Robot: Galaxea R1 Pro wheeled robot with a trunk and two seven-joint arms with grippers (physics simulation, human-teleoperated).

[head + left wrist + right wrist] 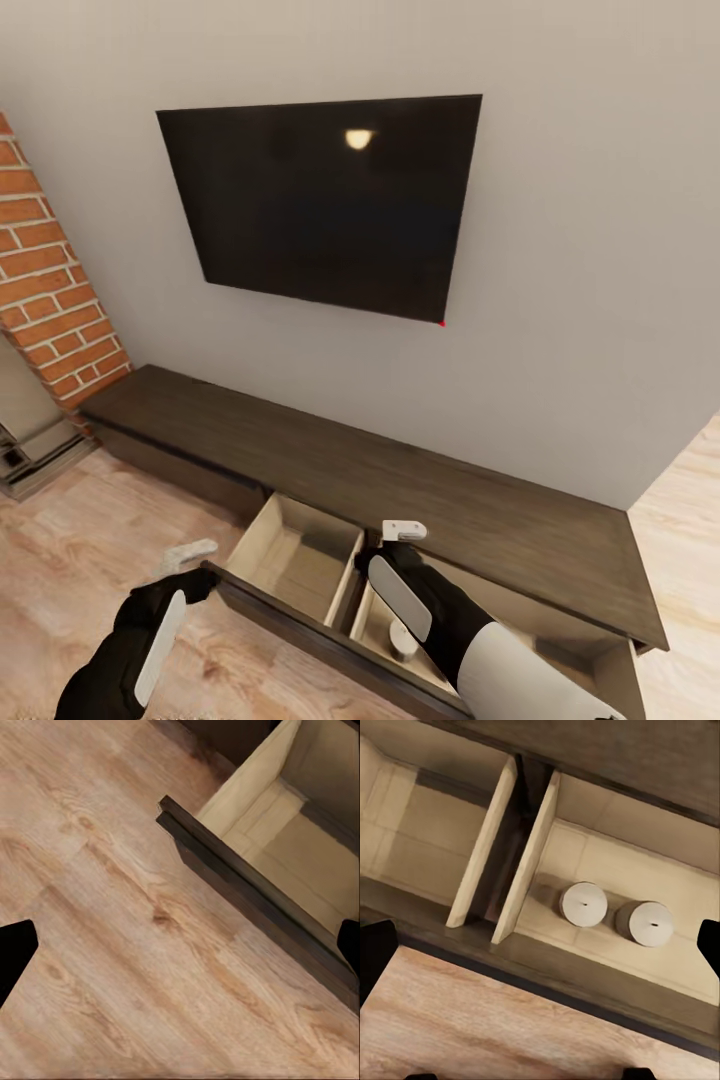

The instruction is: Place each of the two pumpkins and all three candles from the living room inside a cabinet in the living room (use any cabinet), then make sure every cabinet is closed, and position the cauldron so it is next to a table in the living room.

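Note:
The long dark brown cabinet (400, 480) stands against the wall with two beige-lined drawers pulled out. The left drawer (290, 560) holds nothing. In the right drawer (607, 847) two short pale candles stand upright side by side: one (583, 904) close to the divider, the other (651, 922) just beyond it. One candle (404, 640) peeks out under my right forearm. My right gripper (403, 532) hovers open above the drawers' divider, holding nothing. My left gripper (190, 555) is open over the floor, beside the left drawer's front corner (169, 814). Pumpkins, cauldron and table are out of view.
A black TV screen (325, 200) hangs on the wall above the cabinet. A brick column (45, 290) rises at the left, with a grey stepped ledge (35, 445) at its foot. Light wooden floor (80, 560) spreads in front of the drawers.

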